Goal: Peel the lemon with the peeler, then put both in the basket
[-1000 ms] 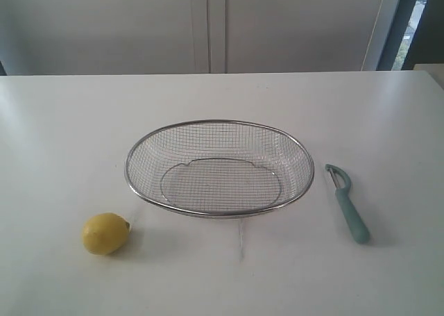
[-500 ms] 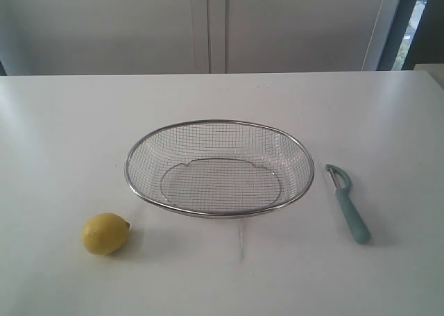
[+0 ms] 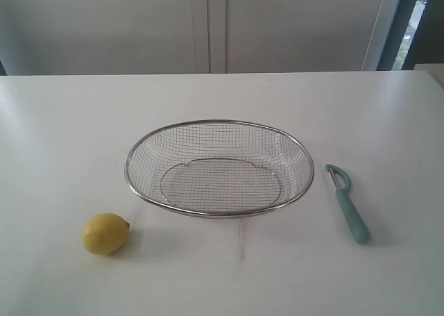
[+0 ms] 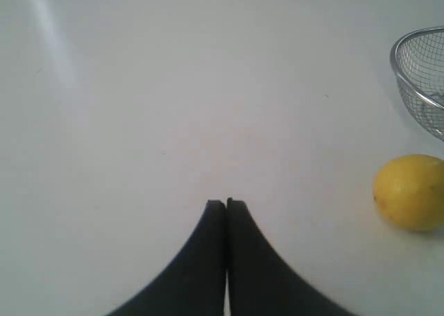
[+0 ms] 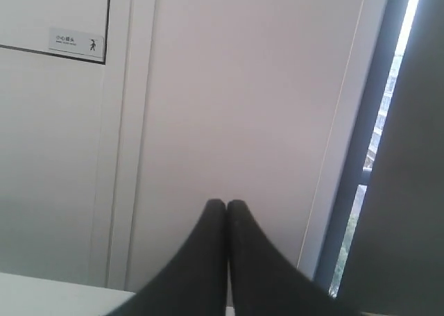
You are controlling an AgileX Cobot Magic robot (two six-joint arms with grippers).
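The yellow lemon (image 3: pixel 105 233) lies on the white table to the front left of the wire-mesh basket (image 3: pixel 219 212). Right of the basket lies the teal-handled peeler (image 3: pixel 349 206), blade end pointing away. Neither arm shows in the exterior view. In the left wrist view my left gripper (image 4: pixel 226 203) is shut with nothing in it, over bare table, with the lemon (image 4: pixel 411 192) well off to one side and the basket's rim (image 4: pixel 401 48) beyond it. My right gripper (image 5: pixel 227 204) is shut and empty, pointing at the wall; lemon and peeler are out of its view.
The white table (image 3: pixel 62 135) runs back to a pale panelled wall (image 3: pixel 208 24). A dark window frame (image 3: pixel 409 24) stands at the back right. A small sign (image 5: pixel 76 44) hangs on the wall in the right wrist view.
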